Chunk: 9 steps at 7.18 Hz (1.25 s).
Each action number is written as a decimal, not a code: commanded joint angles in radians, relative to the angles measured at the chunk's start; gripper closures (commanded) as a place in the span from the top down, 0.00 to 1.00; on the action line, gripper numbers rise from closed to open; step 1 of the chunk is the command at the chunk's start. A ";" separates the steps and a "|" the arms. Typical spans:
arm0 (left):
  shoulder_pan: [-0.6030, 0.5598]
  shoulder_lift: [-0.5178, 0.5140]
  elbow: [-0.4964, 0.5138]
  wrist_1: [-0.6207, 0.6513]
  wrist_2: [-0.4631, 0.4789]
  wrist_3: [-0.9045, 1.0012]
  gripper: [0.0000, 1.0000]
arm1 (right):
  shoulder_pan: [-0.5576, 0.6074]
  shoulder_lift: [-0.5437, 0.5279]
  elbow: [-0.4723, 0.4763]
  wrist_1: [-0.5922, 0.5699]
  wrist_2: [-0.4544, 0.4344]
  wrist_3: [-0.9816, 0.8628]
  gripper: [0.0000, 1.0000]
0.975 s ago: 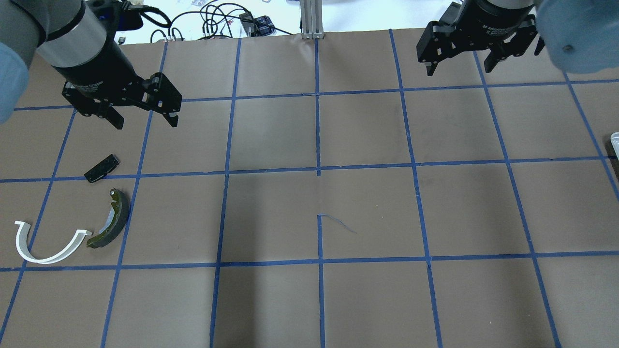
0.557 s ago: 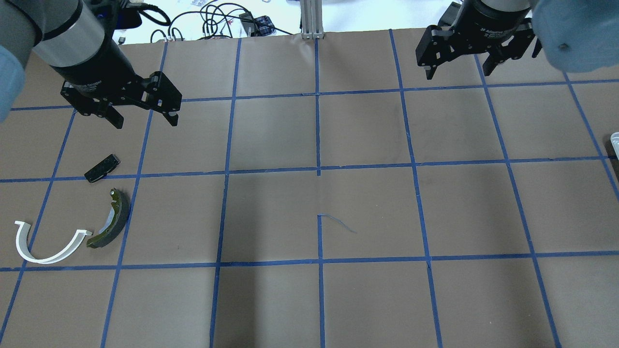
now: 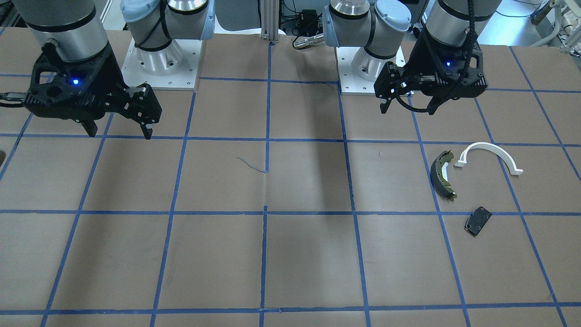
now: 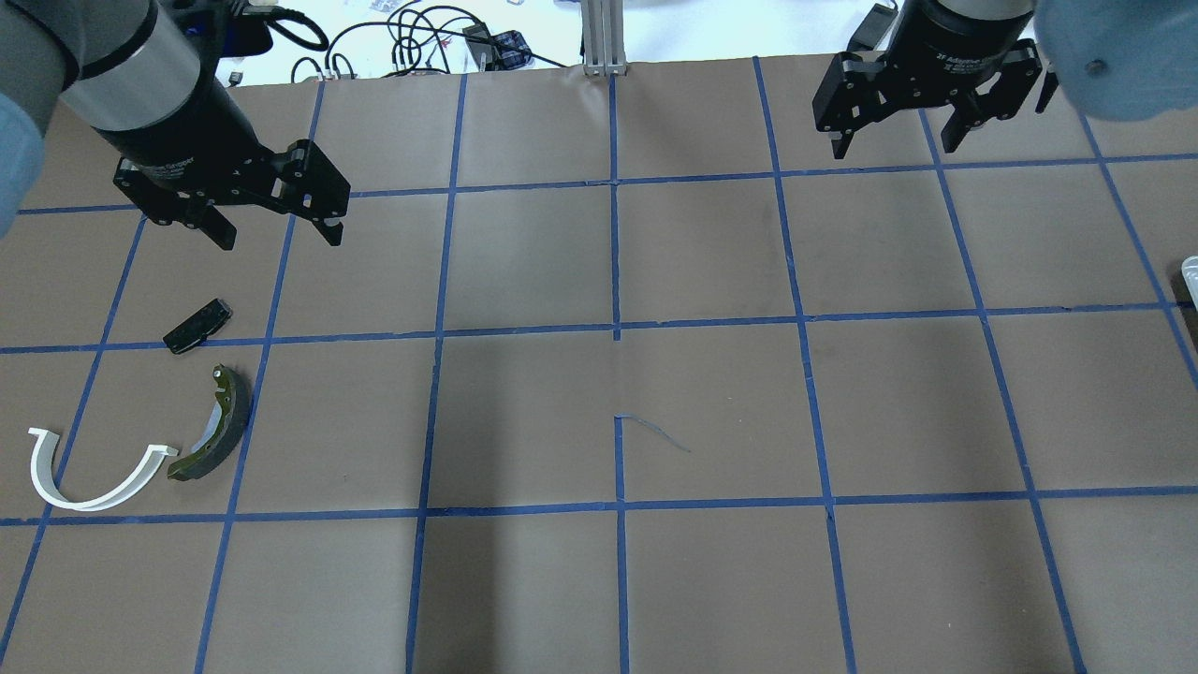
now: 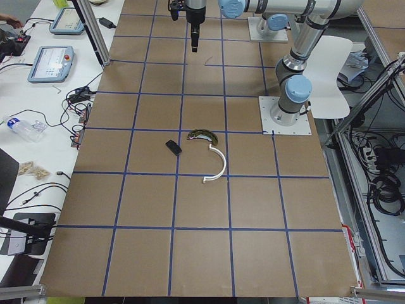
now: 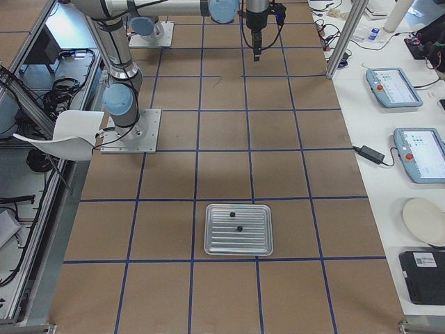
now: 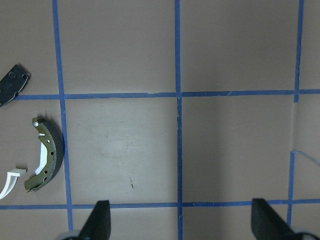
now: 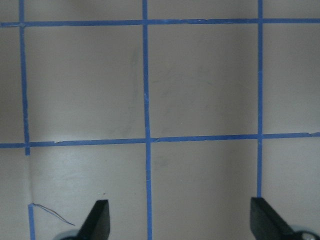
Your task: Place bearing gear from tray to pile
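The pile lies at the table's left: a dark olive brake shoe, a white half-ring arc and a small black plate. My left gripper is open and empty, above the table on my side of the plate. Its wrist view shows the brake shoe and the plate. My right gripper is open and empty at the far right. The metal tray shows in the exterior right view with two small dark parts on it, too small to name.
Brown paper with a blue tape grid covers the table. Only the tray's edge shows in the overhead view, at the right border. Cables lie beyond the far edge. The arm bases stand at the robot's side.
My right gripper has shifted slightly right. My left gripper has barely moved. The pile's parts have not moved.
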 commanded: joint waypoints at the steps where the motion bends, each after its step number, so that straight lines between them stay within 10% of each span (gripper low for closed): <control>1: -0.001 -0.008 0.002 0.001 0.002 0.001 1.00 | -0.199 0.017 -0.020 0.013 0.011 -0.279 1.00; 5: 0.002 -0.029 0.033 0.001 -0.001 0.043 1.00 | -0.629 0.174 -0.012 -0.018 0.014 -1.012 1.00; 9: 0.001 -0.029 0.038 0.001 0.002 0.044 1.00 | -0.840 0.506 -0.006 -0.388 0.052 -1.417 1.00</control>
